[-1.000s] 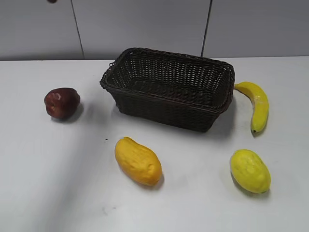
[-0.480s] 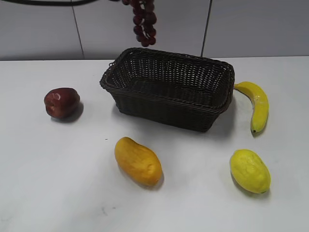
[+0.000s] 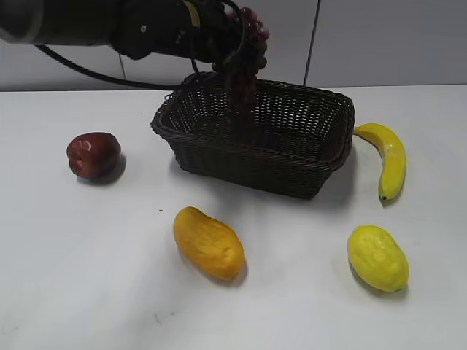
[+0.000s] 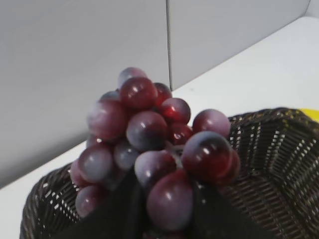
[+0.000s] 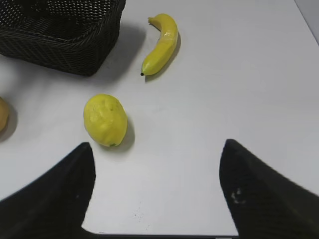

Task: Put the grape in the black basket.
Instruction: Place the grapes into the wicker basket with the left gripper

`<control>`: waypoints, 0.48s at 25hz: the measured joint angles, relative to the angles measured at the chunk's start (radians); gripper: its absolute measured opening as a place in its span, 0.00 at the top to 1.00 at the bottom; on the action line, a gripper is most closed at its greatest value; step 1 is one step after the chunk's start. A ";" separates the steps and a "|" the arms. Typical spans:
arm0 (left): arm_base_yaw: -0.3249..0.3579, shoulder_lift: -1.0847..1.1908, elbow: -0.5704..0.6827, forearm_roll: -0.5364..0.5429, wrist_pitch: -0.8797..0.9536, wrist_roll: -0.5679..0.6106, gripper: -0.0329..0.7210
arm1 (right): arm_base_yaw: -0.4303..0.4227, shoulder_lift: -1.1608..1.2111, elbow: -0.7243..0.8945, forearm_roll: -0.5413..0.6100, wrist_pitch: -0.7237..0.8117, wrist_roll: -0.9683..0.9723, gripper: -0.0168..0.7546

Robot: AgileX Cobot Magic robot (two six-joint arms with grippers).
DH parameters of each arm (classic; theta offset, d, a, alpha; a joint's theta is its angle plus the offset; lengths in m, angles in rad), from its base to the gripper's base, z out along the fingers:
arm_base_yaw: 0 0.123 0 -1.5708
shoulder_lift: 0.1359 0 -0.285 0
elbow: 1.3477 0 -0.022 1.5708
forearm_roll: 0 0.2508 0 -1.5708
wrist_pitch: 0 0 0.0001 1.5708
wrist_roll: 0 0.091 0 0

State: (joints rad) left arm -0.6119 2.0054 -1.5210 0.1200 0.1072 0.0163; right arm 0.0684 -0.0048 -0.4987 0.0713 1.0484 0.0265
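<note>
The grape bunch (image 3: 244,69) of dark purple-red grapes hangs from my left gripper (image 3: 232,51) over the left part of the black basket (image 3: 306,171); its lower end is blurred and reaches down inside the basket. In the left wrist view the grapes (image 4: 154,149) fill the centre with the dark fingers (image 4: 119,211) closed around them and the basket (image 4: 279,164) below. My right gripper (image 5: 157,191) is open and empty above bare table; it does not show in the exterior view.
A dark red apple (image 3: 93,154) lies left of the basket. An orange mango (image 3: 209,243) lies in front of it. A yellow lemon-like fruit (image 3: 377,257) (image 5: 104,119) lies front right. A banana (image 3: 389,157) (image 5: 162,42) lies right of the basket.
My left arm has come into view from the top left and lowered the grape bunch from above the basket's back rim down into the basket. The other fruit has not moved.
</note>
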 joint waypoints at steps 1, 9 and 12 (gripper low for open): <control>0.000 0.010 0.000 -0.002 0.018 0.000 0.72 | 0.000 0.000 0.000 0.000 0.000 0.000 0.21; 0.000 0.029 -0.013 -0.057 0.199 0.001 0.34 | 0.000 0.000 0.000 0.000 0.000 0.000 0.21; 0.000 0.029 -0.056 -0.066 0.343 0.000 0.15 | 0.000 0.000 0.000 0.000 0.000 0.000 0.21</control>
State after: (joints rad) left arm -0.6119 2.0343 -1.5772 0.0535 0.4500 0.0165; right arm 0.0684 -0.0048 -0.4987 0.0713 1.0484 0.0265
